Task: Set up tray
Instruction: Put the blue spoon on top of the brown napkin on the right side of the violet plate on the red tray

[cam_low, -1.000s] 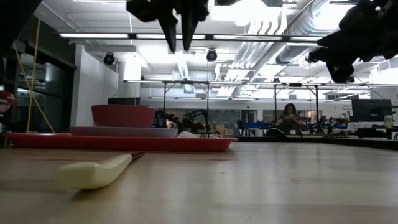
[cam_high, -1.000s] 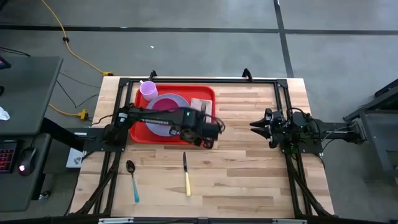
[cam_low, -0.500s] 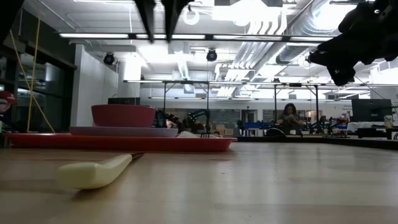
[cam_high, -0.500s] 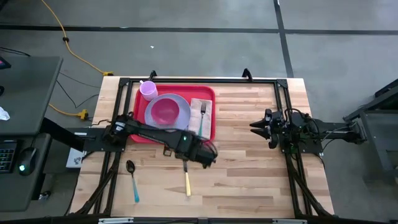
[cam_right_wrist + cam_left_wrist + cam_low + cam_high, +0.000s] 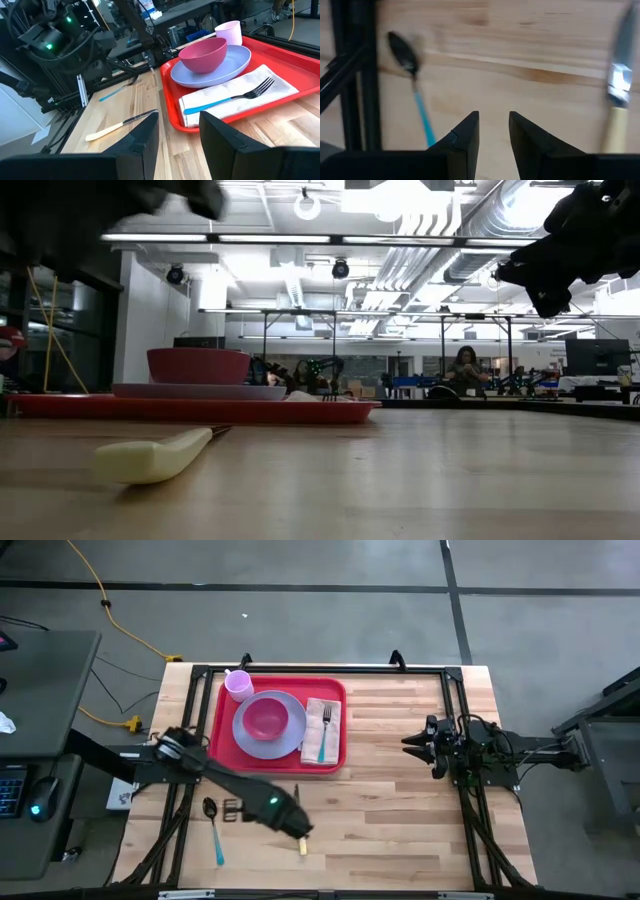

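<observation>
Spoon (image 5: 300, 833) next: left gripper (image 5: 494, 131), part open and empty, should straddle the handle squarely; right gripper (image 5: 178, 131) waits open, empty, beside tray (image 5: 335, 755)

- We see the left pincer (image 5: 300, 828) now off the tray (image 5: 222, 745) and down over the bare counter (image 5: 400, 800), above the knife (image 5: 301, 840), near the spoon (image 5: 213, 830).
- The plate (image 5: 250, 735), bowl (image 5: 265, 718) and fork (image 5: 324, 732) now show uncovered from above.
</observation>
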### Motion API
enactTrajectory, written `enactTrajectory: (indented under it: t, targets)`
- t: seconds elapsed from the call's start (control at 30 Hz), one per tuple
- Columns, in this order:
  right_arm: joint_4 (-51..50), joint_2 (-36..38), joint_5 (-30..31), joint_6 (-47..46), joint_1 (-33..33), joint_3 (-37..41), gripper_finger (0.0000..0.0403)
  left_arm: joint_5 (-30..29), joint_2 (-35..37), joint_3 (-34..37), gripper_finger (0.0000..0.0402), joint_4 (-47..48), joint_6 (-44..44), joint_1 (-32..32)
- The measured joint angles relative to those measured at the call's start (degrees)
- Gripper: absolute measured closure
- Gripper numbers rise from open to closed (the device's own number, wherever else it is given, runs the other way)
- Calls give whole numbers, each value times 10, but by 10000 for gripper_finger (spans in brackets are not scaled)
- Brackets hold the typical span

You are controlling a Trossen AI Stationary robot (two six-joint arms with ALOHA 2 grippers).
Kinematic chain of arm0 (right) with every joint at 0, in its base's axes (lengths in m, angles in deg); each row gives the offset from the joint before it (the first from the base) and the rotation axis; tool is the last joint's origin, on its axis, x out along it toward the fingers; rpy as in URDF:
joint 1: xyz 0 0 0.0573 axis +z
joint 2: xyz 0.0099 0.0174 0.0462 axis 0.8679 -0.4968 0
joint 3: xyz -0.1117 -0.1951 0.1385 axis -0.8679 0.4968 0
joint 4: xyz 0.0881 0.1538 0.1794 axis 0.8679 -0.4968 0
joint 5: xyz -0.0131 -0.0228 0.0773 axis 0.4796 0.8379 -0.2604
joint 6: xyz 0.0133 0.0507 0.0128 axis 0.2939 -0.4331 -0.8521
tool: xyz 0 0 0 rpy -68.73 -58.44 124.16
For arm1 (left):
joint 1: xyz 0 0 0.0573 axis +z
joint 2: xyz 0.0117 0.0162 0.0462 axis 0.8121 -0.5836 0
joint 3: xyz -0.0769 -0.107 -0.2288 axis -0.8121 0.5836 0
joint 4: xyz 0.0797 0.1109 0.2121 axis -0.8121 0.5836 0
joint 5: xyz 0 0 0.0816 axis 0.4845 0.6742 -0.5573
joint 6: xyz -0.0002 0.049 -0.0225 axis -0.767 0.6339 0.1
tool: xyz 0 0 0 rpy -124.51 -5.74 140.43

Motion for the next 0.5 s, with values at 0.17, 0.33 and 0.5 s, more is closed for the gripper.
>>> enactTrajectory:
  t: [0.17,0.33,0.5]
  targets:
    - [0,0,0,0,0,0,285,17,68,83,268,-10,-80,-43]
    - [0,0,0,0,0,0,284,34,123,154,268,-34,-134,-77]
    - [0,0,1,0,0,0,285,57,157,224,268,-91,-160,-98]
